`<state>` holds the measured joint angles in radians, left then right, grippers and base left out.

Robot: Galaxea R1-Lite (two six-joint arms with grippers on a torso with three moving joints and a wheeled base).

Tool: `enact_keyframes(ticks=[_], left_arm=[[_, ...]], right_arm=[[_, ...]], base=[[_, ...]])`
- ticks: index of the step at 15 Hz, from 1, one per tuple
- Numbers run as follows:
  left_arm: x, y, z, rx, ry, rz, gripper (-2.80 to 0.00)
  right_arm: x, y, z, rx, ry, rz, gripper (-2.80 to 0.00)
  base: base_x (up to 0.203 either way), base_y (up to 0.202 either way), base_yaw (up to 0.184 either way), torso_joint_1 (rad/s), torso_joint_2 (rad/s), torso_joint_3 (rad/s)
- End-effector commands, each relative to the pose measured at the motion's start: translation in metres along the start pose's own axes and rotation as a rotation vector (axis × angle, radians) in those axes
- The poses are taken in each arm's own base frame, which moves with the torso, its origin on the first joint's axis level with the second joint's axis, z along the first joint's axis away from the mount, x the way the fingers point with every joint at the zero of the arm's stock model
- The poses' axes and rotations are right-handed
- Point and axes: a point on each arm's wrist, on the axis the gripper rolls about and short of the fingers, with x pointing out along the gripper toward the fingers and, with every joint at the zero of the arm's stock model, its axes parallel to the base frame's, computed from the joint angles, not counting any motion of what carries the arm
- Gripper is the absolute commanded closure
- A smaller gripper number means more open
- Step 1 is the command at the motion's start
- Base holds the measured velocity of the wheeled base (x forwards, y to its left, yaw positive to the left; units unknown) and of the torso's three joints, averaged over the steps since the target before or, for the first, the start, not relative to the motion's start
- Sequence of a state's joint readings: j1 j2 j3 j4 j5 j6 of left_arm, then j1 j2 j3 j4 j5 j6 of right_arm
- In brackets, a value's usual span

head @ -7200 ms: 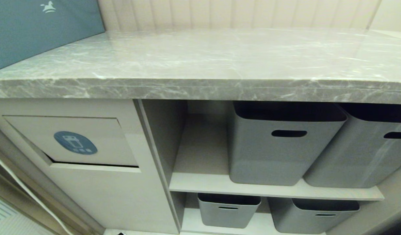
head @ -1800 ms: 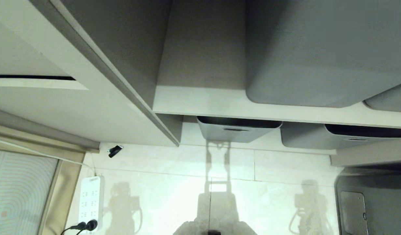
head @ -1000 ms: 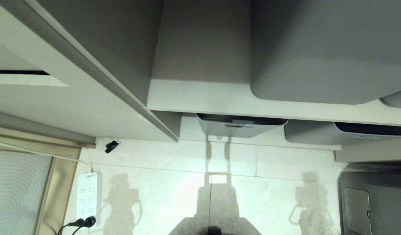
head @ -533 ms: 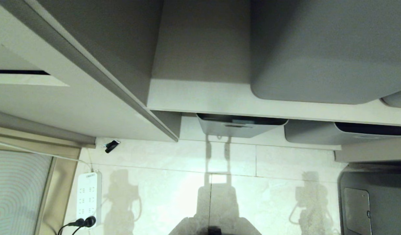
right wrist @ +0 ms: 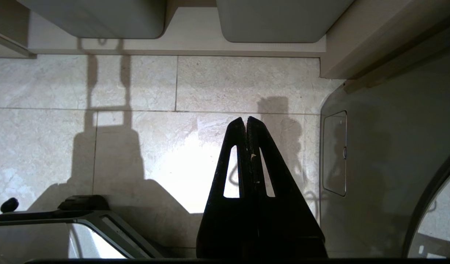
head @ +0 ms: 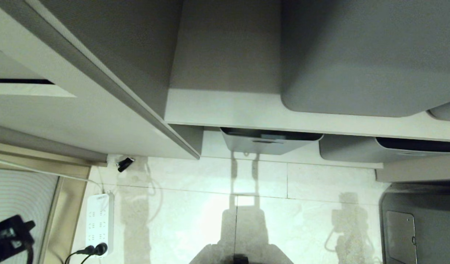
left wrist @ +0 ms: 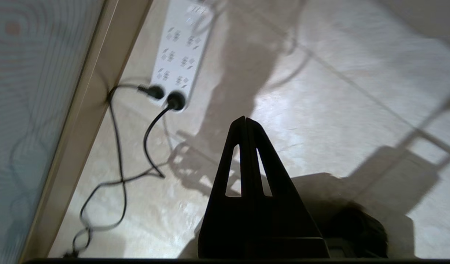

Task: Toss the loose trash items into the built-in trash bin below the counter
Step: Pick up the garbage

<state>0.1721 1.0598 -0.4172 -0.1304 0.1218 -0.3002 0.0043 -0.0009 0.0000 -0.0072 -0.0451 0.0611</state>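
the left gripper (left wrist: 246, 121) is pressed fully closed on nothing above the pale tile floor (left wrist: 320, 110), with the white power strip (left wrist: 181, 55) and its black cords just beyond its tip. farther off, the slim black wrapper (head: 125, 164) lies on the floor against the foot of the beige cabinet, whose built-in trash bin (head: 27, 88) flap is higher still. this looks like the reach toward the wrapper; next the gripper must part, clear the cords and drop over it, while the right gripper (right wrist: 246, 123) hangs closed and empty.

Power strip (head: 99, 219) beside tan door frame
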Motion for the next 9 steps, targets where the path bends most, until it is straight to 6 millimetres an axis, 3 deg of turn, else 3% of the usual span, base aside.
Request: enact_keyframes(ticks=[1, 3, 4, 6, 9], left_arm=[[0.082, 0.009, -0.006, -0.02, 0.266, 0.142, 0.0], [0.14, 0.032, -0.012, -0.061, 0.353, 0.183, 0.0], [0.164, 0.045, -0.018, -0.069, 0.378, 0.178, -2.8], [0.206, 0.069, -0.031, -0.06, 0.373, 0.116, -2.8], [0.237, 0.085, -0.044, 0.042, 0.255, -0.022, -2.8]], right_arm=[[0.0, 0.0, 0.0, 0.0, 0.002, -0.001, 0.0], [0.0, 0.0, 0.0, 0.0, 0.002, 0.0, 0.0], [0.0, 0.0, 0.0, 0.0, 0.002, -0.001, 0.0], [0.0, 0.0, 0.0, 0.0, 0.002, -0.001, 0.0], [0.0, 0.0, 0.0, 0.0, 0.002, -0.001, 0.0]], base=[[0.0, 0.0, 0.0, 0.0, 0.0, 0.0], [0.0, 0.0, 0.0, 0.0, 0.0, 0.0], [0.0, 0.0, 0.0, 0.0, 0.0, 0.0], [0.0, 0.0, 0.0, 0.0, 0.0, 0.0], [0.0, 0.0, 0.0, 0.0, 0.0, 0.0]])
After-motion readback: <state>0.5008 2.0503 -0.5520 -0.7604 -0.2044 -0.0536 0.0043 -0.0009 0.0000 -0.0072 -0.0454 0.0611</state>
